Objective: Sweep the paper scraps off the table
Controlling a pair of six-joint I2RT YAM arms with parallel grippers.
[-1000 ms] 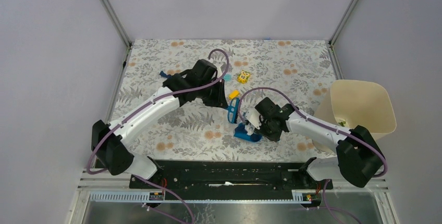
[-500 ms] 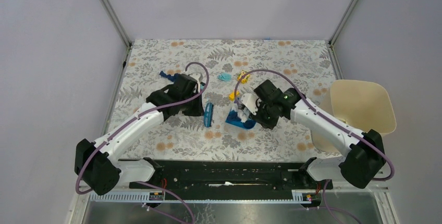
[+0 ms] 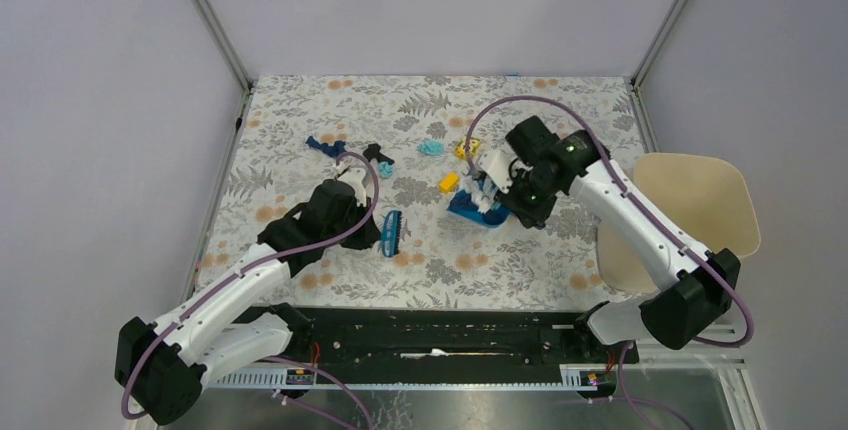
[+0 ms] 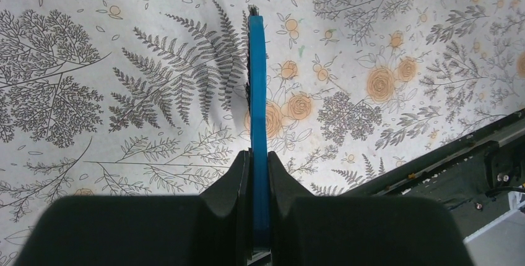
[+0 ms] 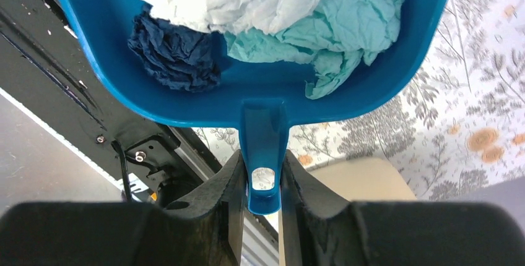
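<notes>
Jaws of the left gripper are pinched almost shut on the handle of a thin blue plastic hand brush. The brush is seen edge-on, its dark bristles pointing away from the wrist over the fern-and-flower cloth of the table. Nothing lies in front of the bristles in that view. Jaws of the right gripper are narrowly parted and clamp the stubby handle of a blue plastic dustpan. The pan holds crumpled paper scraps: a teal wad, a dark blue one and some white tissue, all bunched against its back wall.

From above, the dustpan sits mid-table beside a smooth yellow rectangular block; whether its lip touches the cloth I cannot tell. A light cyan paper wad lies loose farther back, near a small yellow patterned toy. A dark blue paper wad lies well off to the left. The cream plastic bin stands at the right edge of the table.

This looks like mid-sweep: one load gathered, several wads left. The next move probably calls for carrying the loaded pan to the cream bin and emptying it there
</notes>
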